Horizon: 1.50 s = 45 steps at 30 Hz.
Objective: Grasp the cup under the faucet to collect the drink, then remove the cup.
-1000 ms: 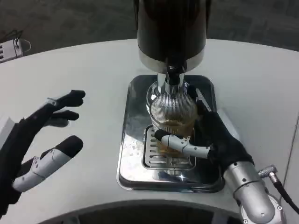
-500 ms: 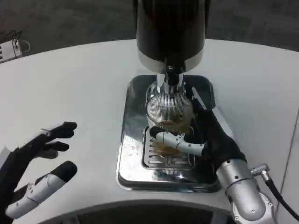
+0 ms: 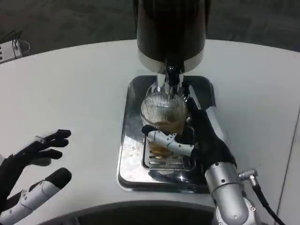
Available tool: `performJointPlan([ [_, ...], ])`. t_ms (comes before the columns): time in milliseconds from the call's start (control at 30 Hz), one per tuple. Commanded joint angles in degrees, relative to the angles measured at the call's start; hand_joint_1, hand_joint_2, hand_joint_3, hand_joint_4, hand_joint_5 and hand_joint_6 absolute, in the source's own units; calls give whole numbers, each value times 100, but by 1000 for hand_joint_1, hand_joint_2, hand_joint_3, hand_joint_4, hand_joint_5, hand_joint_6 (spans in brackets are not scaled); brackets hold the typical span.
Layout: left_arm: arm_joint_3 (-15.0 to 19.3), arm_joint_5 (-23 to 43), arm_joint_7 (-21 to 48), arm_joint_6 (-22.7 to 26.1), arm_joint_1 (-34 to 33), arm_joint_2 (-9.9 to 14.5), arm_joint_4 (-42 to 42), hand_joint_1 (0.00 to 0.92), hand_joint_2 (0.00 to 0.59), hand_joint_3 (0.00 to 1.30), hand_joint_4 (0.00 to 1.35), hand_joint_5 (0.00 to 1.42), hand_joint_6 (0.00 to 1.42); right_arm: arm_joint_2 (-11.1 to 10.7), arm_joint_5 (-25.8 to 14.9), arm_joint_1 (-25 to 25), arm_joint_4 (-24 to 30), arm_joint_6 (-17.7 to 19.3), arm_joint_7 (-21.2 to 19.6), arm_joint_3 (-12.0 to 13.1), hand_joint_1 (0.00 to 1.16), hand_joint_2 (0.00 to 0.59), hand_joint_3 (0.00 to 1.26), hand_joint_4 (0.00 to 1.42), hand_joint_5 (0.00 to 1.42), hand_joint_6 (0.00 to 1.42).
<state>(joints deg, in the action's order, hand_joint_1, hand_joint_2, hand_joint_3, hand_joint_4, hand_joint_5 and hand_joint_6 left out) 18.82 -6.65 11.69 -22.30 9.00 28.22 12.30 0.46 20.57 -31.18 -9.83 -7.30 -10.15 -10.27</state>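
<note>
Ribbed clear glass cup [image 3: 163,112] | mirror-polished metal drip tray [image 3: 129,154] | glossy dark dispenser [image 3: 171,28] with chrome band | matt white table [image 3: 75,89]

Count: one ribbed clear glass cup [image 3: 163,112], one black-and-chrome drink dispenser [image 3: 171,33], one polished steel drip tray [image 3: 133,154]. Two robot hands: left hand [image 3: 28,173], right hand [image 3: 199,138]. One round white table [image 3: 75,89].

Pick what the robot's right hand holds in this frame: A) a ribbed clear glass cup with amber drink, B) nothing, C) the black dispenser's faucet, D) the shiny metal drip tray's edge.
A: the right hand wraps its fingers around the ribbed clear glass cup under the faucet.
</note>
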Motion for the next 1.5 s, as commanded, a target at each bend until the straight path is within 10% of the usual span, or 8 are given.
performJointPlan([
  [33, 33, 76, 93, 10, 150, 44, 7, 0, 92, 278, 277, 344, 371, 262, 192, 22, -127, 34, -417, -114, 798, 227, 29, 97, 161, 130],
  [1033, 17, 169, 174, -4, 100, 104, -310, 0, 93, 369, 371, 414, 371, 841, 522, 100, -780, 274, -1817, -424, 865, 301, 568, 641, 639, 464],
  [1500, -113, 159, 149, -9, -94, 52, -477, 0, 93, 374, 372, 423, 371, 764, 472, 464, -423, 672, -2117, -487, 913, 308, 1119, 1311, 1349, 1322],
])
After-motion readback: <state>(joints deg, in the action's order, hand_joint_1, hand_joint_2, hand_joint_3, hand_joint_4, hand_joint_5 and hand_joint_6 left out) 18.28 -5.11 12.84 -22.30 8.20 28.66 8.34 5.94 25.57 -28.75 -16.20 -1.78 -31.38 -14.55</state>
